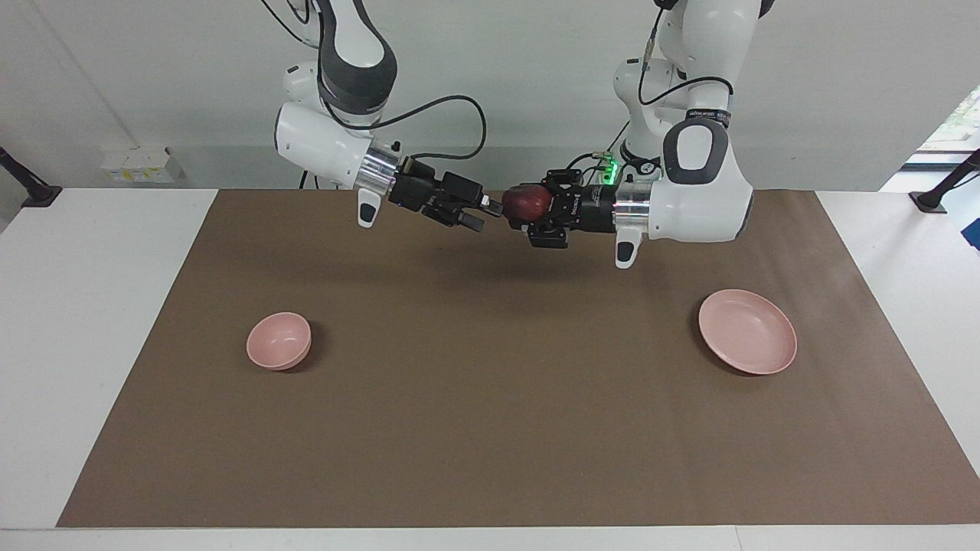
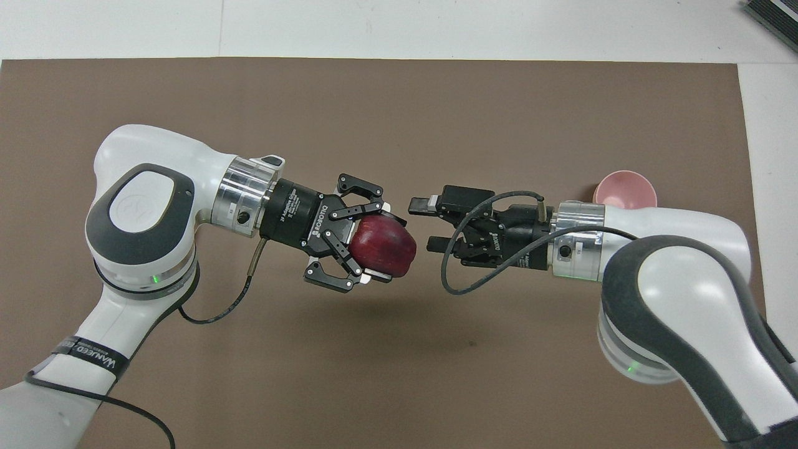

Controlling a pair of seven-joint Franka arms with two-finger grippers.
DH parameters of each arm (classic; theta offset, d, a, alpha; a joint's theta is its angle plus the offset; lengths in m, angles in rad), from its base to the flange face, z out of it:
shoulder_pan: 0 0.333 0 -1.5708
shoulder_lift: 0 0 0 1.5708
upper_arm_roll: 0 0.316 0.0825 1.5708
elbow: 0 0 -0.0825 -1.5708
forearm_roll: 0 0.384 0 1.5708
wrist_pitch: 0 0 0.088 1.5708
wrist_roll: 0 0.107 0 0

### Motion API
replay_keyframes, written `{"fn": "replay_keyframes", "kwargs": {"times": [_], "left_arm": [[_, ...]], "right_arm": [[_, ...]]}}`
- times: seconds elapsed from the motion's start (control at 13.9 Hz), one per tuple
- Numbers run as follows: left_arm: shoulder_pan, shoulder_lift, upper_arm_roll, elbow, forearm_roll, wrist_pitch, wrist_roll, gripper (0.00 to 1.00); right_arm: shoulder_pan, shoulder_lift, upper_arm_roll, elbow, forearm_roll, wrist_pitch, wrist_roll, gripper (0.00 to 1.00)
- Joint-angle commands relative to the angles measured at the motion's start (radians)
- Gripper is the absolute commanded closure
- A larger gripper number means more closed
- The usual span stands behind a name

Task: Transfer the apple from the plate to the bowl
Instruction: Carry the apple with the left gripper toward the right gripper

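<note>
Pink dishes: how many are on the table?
2. The bowl sits toward the right arm's end of the table, the plate toward the left arm's end. Both are empty; none seems hidden.

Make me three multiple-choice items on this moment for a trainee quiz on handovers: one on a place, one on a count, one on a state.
1. Where is the apple?
A. on the plate
B. in the left gripper, in the air over the mat
C. in the bowl

2. How many pink dishes stand on the mat?
A. one
B. two
C. three

3. How are the right gripper's fingers?
A. open, empty
B. shut on the apple
C. shut on the bowl

Key: 1 B, the left gripper grips the apple above the mat. 2 B, only the plate and the bowl. 3 A, the right gripper faces the apple with fingers apart.
</note>
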Motion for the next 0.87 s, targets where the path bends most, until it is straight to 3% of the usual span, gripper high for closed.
{"fn": "replay_keyframes", "kwargs": {"times": [0.0,0.36,0.79], "left_arm": [[-0.002,-0.030,0.000,-0.043,-0.066,0.046,-0.016,1.00],[-0.019,-0.038,-0.008,-0.063,-0.153,0.168,-0.011,1.00],[-0.033,-0.050,-0.018,-0.081,-0.180,0.179,-0.009,1.00]], "right_arm": [[0.020,-0.052,0.003,-0.056,0.050,0.018,-0.028,0.00],[0.022,-0.057,0.003,-0.057,0.052,0.010,-0.025,0.00],[0.033,-0.040,0.001,-0.042,0.049,0.025,-0.034,0.00]]}}
